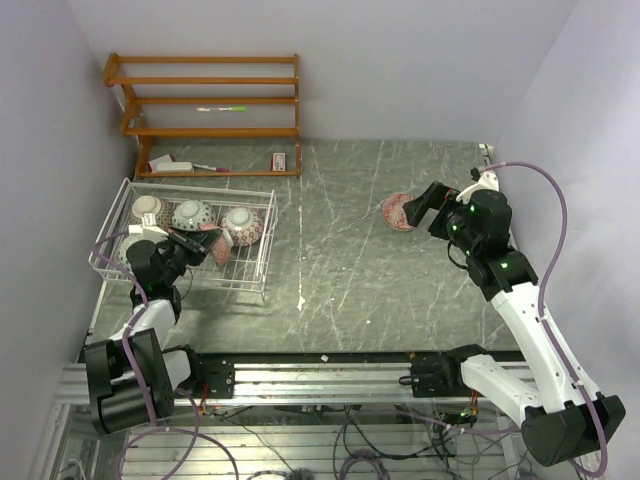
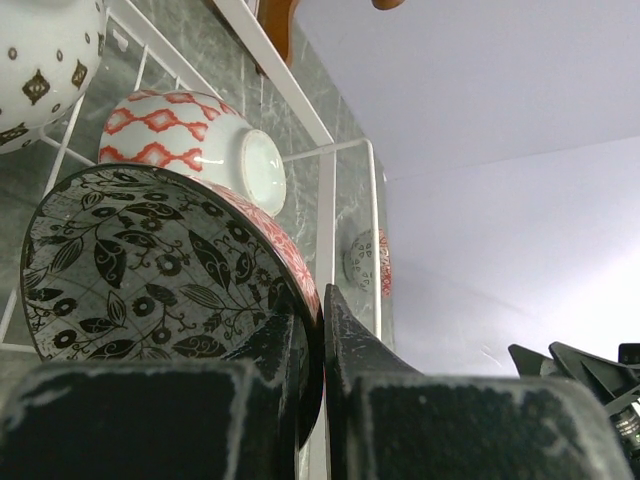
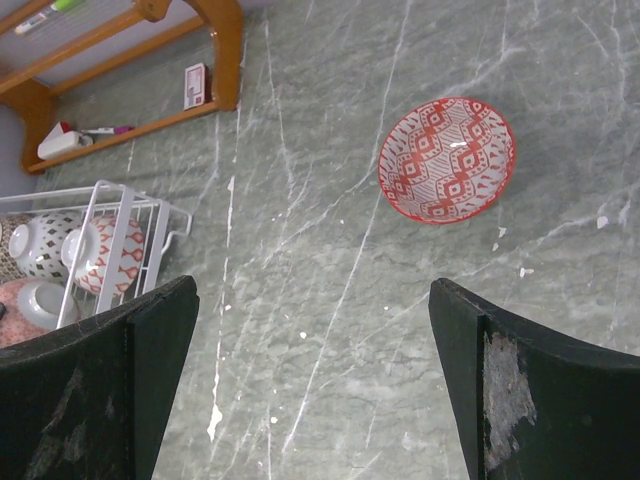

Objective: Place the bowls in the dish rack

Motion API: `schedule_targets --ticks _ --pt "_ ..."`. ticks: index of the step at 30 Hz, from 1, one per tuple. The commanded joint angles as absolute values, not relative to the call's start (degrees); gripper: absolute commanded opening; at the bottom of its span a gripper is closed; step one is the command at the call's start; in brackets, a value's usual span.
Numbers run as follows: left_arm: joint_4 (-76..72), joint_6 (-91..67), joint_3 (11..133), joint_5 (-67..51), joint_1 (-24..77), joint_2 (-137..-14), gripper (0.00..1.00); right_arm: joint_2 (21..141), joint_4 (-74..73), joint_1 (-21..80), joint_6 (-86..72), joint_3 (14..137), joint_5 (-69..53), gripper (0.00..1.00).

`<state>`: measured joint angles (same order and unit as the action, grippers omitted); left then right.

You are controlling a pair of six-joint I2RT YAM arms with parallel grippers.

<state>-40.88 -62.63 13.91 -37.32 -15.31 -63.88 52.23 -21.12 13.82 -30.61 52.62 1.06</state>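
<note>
The white wire dish rack (image 1: 200,187) stands at the table's left. Three bowls rest in it upside down: a tan one (image 1: 150,210), a blue one (image 1: 190,213) and a red-patterned one (image 1: 242,225). My left gripper (image 1: 193,244) is inside the rack, shut on the rim of a bowl with a black-and-white leaf inside and a red outside (image 2: 130,265); its fingers (image 2: 345,330) pinch the rim edge-on. Behind it lies the red-patterned bowl (image 2: 190,135). A red bowl (image 3: 447,158) sits upright on the table, and my right gripper (image 3: 312,290) hovers open just short of it.
An orange-brown wooden shelf (image 1: 205,100) stands against the back wall, with small items on its bottom board (image 1: 190,166). The rack's right wall (image 2: 328,200) rises close to the held bowl. White walls close in on the left and right.
</note>
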Motion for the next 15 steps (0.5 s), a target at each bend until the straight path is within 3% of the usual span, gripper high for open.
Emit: schedule_targets --ticks 1,5,9,15 --pt "-35.3 -60.0 13.3 -37.6 -16.4 -62.1 0.14 51.9 -19.2 13.4 -29.8 52.2 0.7 1.00" --pt "-25.3 -55.7 13.0 -33.4 -16.9 -58.8 0.27 52.3 -18.2 13.4 -29.6 51.4 0.1 1.00" --pt "-22.4 -53.8 10.8 -31.0 -18.8 -58.9 0.50 53.2 -17.3 13.4 -28.9 51.2 -1.0 1.00" --pt "-23.7 -53.2 9.2 -30.7 -21.1 -61.4 0.52 53.4 -16.8 13.4 -28.8 50.9 -1.3 1.00"
